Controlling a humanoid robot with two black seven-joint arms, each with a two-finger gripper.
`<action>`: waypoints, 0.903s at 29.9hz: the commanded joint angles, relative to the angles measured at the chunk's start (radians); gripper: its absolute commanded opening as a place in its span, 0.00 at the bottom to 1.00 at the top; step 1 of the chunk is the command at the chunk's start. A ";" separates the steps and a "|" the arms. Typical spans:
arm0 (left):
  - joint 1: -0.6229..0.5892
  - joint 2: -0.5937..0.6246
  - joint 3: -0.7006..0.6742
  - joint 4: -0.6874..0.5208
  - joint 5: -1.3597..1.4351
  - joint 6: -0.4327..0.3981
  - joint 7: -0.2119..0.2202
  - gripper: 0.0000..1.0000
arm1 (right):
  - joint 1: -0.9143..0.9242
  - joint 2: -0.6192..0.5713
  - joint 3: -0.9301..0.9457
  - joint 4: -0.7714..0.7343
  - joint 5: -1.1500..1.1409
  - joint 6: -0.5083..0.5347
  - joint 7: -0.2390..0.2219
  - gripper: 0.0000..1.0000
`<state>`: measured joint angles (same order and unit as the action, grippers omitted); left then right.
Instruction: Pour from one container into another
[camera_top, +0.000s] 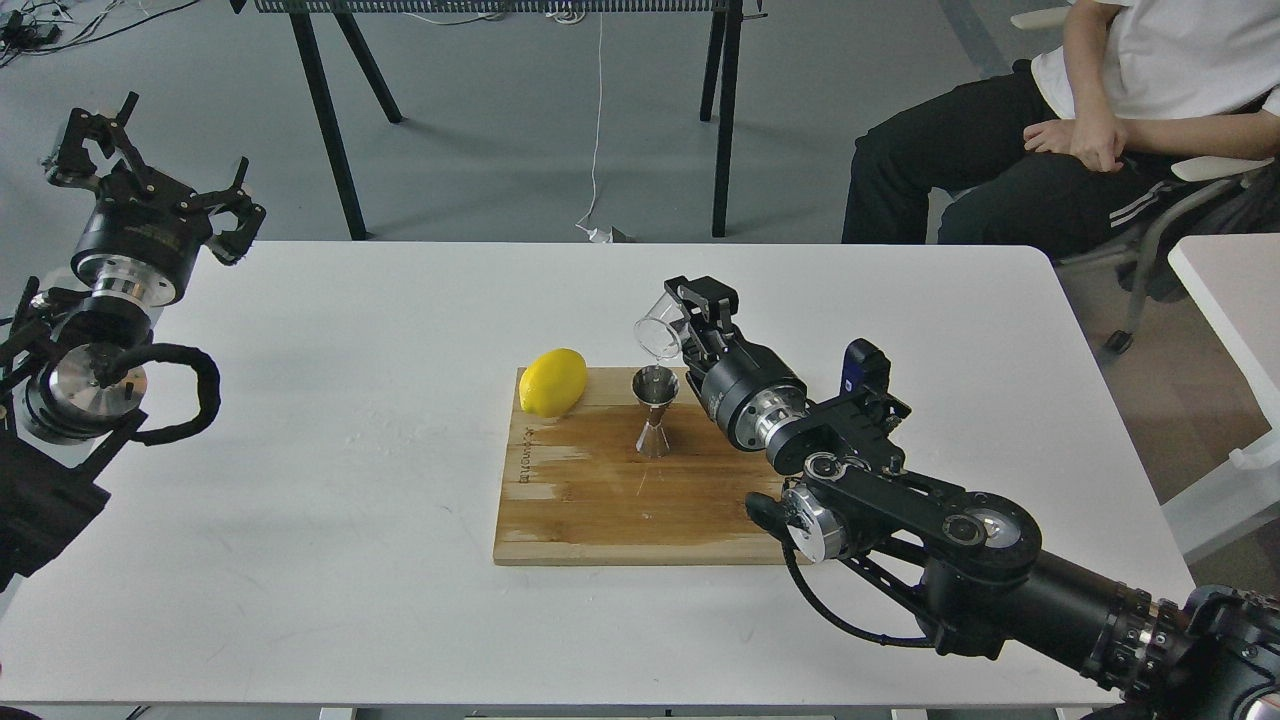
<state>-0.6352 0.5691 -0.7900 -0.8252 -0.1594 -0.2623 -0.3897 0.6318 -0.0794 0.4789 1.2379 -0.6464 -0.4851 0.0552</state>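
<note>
lemon (553, 381) on board's far-left corner | wooden board (600, 500), perhaps wet | white table (350, 450)

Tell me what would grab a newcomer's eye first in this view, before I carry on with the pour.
Most striking is the right gripper at mid-table, holding the clear glass cup tipped over the open top of the steel jigger, which stands upright on the wooden board. Next is the bright yellow lemon at the board's far left corner. The left gripper hangs open and empty beyond the table's left edge.
</note>
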 joint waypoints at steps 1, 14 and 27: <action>-0.001 0.000 0.000 0.001 0.000 0.000 0.000 1.00 | 0.000 0.000 -0.006 -0.001 -0.031 -0.003 0.000 0.36; -0.001 -0.002 0.000 0.008 0.000 0.000 0.000 1.00 | 0.031 0.004 -0.052 -0.018 -0.053 -0.004 0.031 0.36; -0.005 -0.002 0.000 0.021 0.000 -0.002 0.000 1.00 | 0.036 -0.002 -0.117 -0.023 -0.171 -0.004 0.080 0.36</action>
<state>-0.6371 0.5676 -0.7900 -0.8042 -0.1598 -0.2639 -0.3897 0.6669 -0.0794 0.3804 1.2152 -0.7927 -0.4888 0.1222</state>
